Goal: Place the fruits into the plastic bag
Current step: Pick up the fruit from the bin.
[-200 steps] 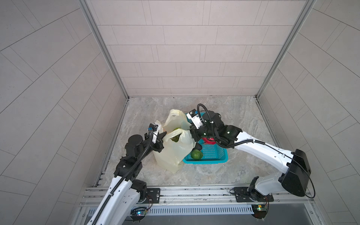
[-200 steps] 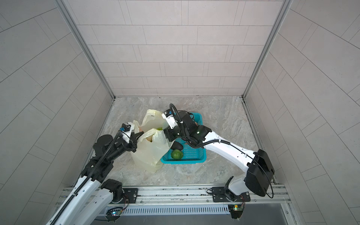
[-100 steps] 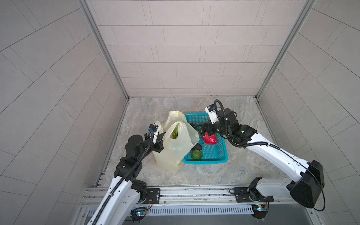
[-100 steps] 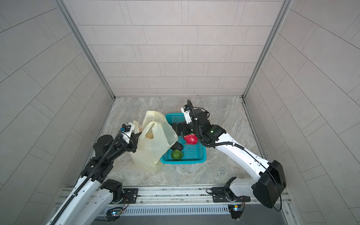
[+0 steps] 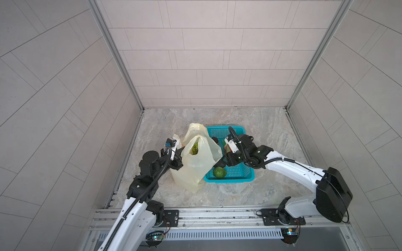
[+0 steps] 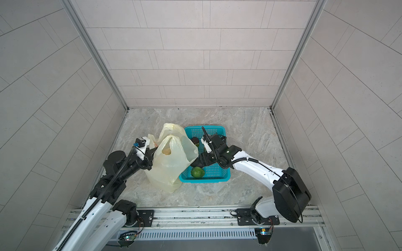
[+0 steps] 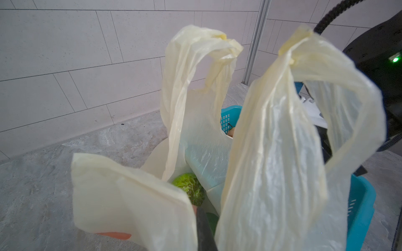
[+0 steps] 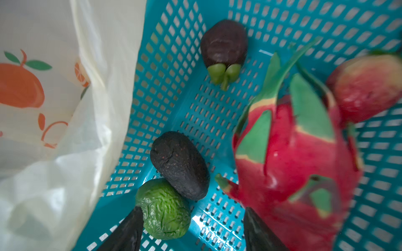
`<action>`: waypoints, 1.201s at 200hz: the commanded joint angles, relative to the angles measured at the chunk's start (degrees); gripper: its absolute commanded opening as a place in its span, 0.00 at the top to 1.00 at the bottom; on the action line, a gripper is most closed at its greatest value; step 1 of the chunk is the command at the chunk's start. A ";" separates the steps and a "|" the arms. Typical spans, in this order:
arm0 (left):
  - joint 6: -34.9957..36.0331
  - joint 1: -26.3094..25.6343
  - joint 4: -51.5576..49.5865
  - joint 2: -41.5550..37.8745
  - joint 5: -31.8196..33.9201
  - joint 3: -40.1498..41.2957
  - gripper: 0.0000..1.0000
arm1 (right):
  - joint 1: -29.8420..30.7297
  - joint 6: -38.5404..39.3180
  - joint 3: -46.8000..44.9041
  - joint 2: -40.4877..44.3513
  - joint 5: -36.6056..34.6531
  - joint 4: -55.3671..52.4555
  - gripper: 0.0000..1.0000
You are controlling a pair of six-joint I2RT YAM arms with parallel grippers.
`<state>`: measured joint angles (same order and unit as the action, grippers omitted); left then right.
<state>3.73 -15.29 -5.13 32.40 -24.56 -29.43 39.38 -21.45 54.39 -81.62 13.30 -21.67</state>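
pinching left jaws hold plastic bag (image 5: pixel 196 165); right jaws gape over green fruit (image 8: pixel 163 209).

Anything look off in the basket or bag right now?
Two things. The green fruit in the teal basket has deeply wrinkled skin, unlike the blackish fruit beside it. The plastic bag sags over the basket's edge, crowding that corner.

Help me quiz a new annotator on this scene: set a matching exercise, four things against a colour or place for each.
Things:
1. plastic bag
2. basket
3. dragon fruit
4. bumpy green ball

Matches:
a. teal, perforated
b. inside the bag
c. pale yellow, translucent
d. red-pink with green scales

Pairs: 1-c, 2-a, 3-d, 4-b
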 commanded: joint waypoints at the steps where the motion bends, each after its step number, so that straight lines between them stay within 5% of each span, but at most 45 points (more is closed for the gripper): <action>1: 0.84 -0.14 0.05 -0.15 -0.39 -0.10 1.00 | 1.45 -0.92 1.29 -3.02 1.04 0.56 0.31; 136: 1.04 -0.09 -0.54 -0.67 -0.14 0.16 1.00 | 3.78 3.08 13.84 -24.18 -2.28 -5.97 0.28; 153: 0.84 -0.11 -0.51 -0.67 -0.23 0.21 1.00 | 3.61 2.67 14.59 -25.44 -3.19 -5.57 0.35; 190: 0.77 -0.09 -0.82 -0.94 -0.40 0.07 1.00 | 1.10 -0.32 12.82 -22.23 -1.07 -2.08 0.66; 240: 0.72 -0.09 -0.81 -0.84 -0.33 0.16 1.00 | -1.87 -3.24 7.39 -9.88 1.26 1.63 0.68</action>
<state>4.12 -15.29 -6.37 32.05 -24.56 -29.43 38.41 -22.74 62.89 -98.41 14.20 -22.26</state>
